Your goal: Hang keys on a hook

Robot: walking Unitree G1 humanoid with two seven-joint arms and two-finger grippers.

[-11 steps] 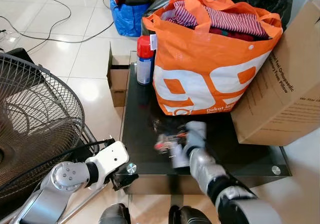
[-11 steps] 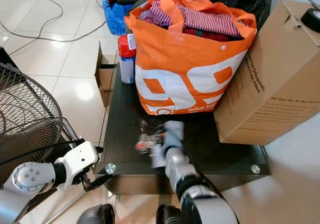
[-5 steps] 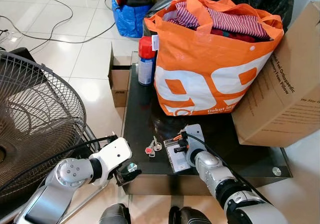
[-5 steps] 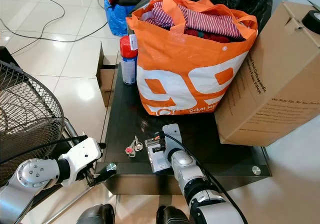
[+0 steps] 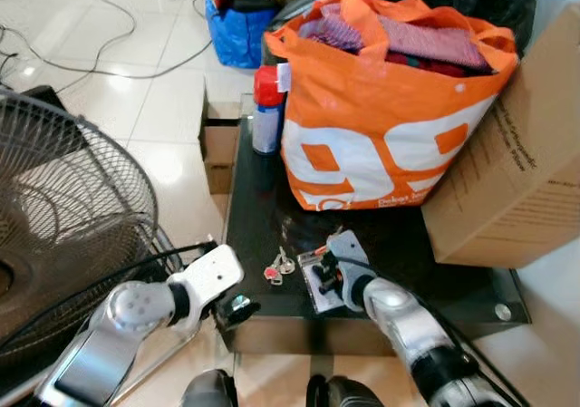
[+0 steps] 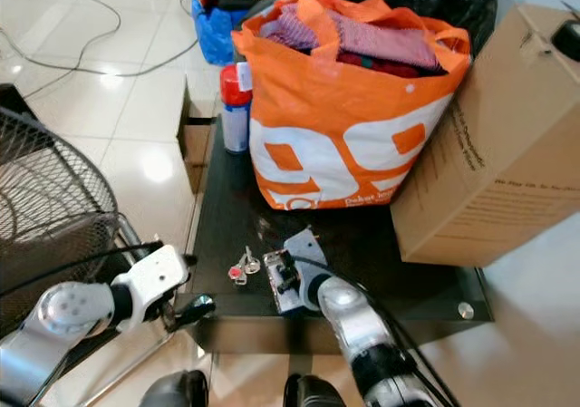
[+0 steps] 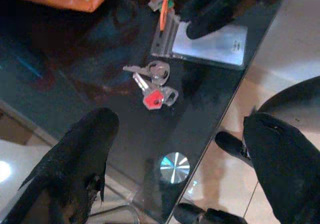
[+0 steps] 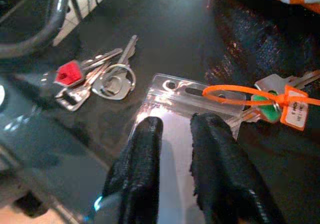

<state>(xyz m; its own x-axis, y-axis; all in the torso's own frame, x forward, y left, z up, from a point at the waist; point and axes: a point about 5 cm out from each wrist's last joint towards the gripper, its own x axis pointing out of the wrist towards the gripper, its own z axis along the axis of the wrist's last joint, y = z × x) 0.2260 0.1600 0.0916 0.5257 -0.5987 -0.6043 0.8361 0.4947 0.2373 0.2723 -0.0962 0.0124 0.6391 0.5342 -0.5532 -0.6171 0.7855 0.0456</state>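
Two bunches of keys are lying on the black glass table (image 5: 263, 217) in front of you: the keys (image 8: 95, 77) with the red head are sitting loose near the front edge, and a second key (image 8: 272, 92) with a green head and an orange tie is lying just beyond a clear plastic card sleeve (image 8: 175, 134). Your right gripper (image 8: 172, 126) is resting over that sleeve, its fingers (image 8: 145, 154) standing only slightly parted and holding nothing. Your left gripper (image 7: 175, 149) is hovering at the table's front corner with its fingers spread wide, the red-headed keys lying between and beyond them, untouched. Behind, an orange bag (image 5: 381, 108) of clothes is standing beside a cardboard box (image 5: 517, 171) and a spray can (image 5: 265, 108), with a fan (image 5: 63, 217) to your left.
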